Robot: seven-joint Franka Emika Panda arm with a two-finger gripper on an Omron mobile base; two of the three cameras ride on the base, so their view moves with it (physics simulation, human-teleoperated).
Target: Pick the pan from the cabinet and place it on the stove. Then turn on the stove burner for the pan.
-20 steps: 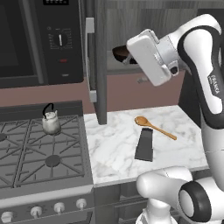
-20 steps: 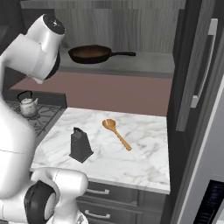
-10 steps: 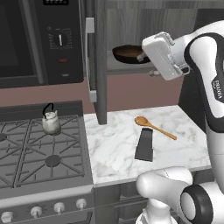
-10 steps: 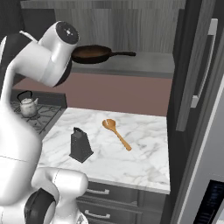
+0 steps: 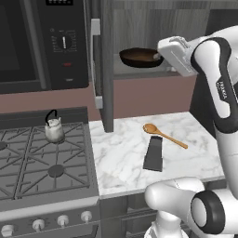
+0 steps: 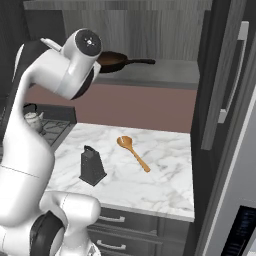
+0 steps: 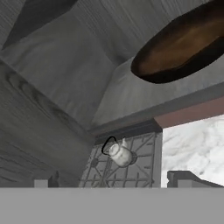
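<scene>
Since one second ago we moved our arm right and deeper toward the cabinet (image 5: 108, 69). From the left, the pan (image 5: 138, 57) sits on its shelf. From the right, same. In the hand view, our gripper (image 7: 114, 183) is spread wide, holding nothing.

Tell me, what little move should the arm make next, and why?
Probably ease the hand further into the dark grey wood-grain cabinet toward the round dark brown pan. The pan sits untouched on the grey shelf, its long thin handle free, and the hand is open beside it, holding nothing.
</scene>
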